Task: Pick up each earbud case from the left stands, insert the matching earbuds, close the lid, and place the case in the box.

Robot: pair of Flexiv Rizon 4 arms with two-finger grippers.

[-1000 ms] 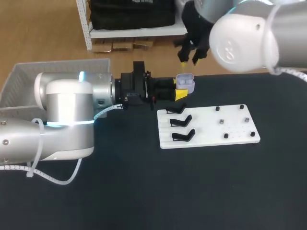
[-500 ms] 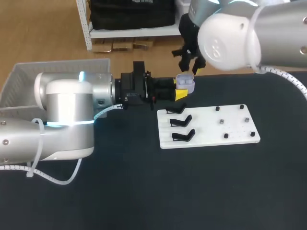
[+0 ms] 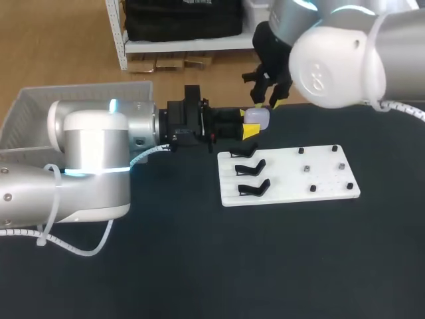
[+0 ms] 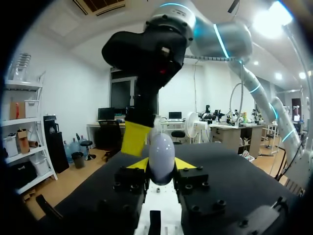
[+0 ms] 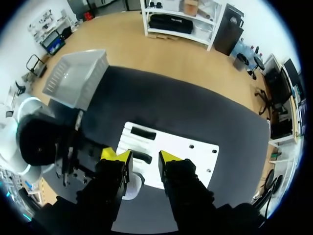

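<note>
The left arm (image 3: 86, 159) lies along the black table's (image 3: 199, 266) far edge and the right arm (image 3: 339, 53) comes down from its far right corner. A grey basket (image 3: 26, 109) sits by the far left corner, and a white board (image 3: 319, 179) with stands (image 3: 254, 188) lies near the far edge. The left jaws clamp the closed earbud case (image 3: 257, 118) just beyond the board's far left corner; the right jaws stand apart, empty, one yellow fingertip (image 4: 134, 138) beside the case's top.
</note>
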